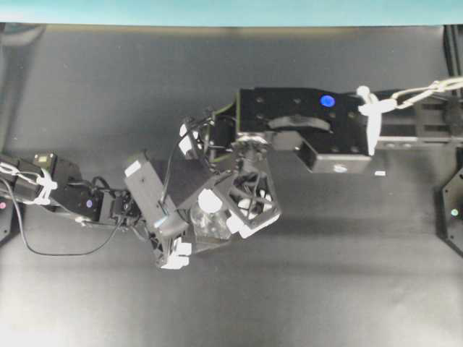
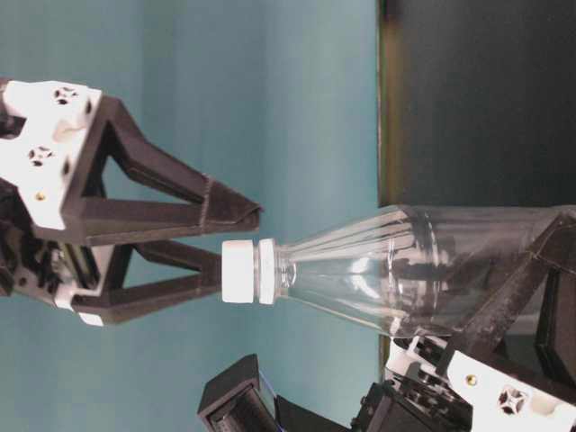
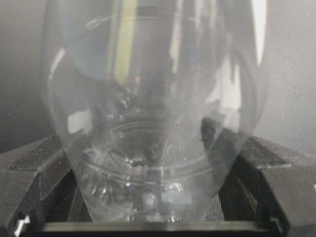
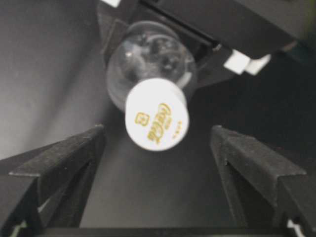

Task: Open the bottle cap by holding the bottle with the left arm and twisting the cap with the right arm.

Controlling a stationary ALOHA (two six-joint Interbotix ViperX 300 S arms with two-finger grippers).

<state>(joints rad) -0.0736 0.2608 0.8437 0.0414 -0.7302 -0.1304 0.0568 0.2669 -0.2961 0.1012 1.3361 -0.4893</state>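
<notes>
Held upright over the dark desk (image 1: 87, 303), the bottle (image 2: 396, 270), its clear rounded body clamped near the base between the fingers (image 3: 34, 173) of the left hand (image 1: 189, 230). Seen through the left wrist camera as a transparent bulge filling the view, pressed on both sides by black pads. Reached in from the left edge of the overhead view, the slim left arm (image 1: 65, 191) with its loose cables and white tie. Topped by the bottle cap (image 4: 156, 121), white and round, printed with gold lettering, seated on the neck and much narrower than the body below it. Spread wide, the right hand (image 4: 158, 143), released, nothing gripped; black fingers (image 4: 74, 153) standing well clear on either side of the cap in the right wrist view, no pad touching it. From the table-level camera, turned on its side: the two fingertips parted just beyond the cap's end, one near its edge, contact hard to judge there. Stretched in from the right of the overhead view, the bulky right arm (image 1: 304, 123), blue light glowing on its boxy housing, wrist bent down above the bottle.
</notes>
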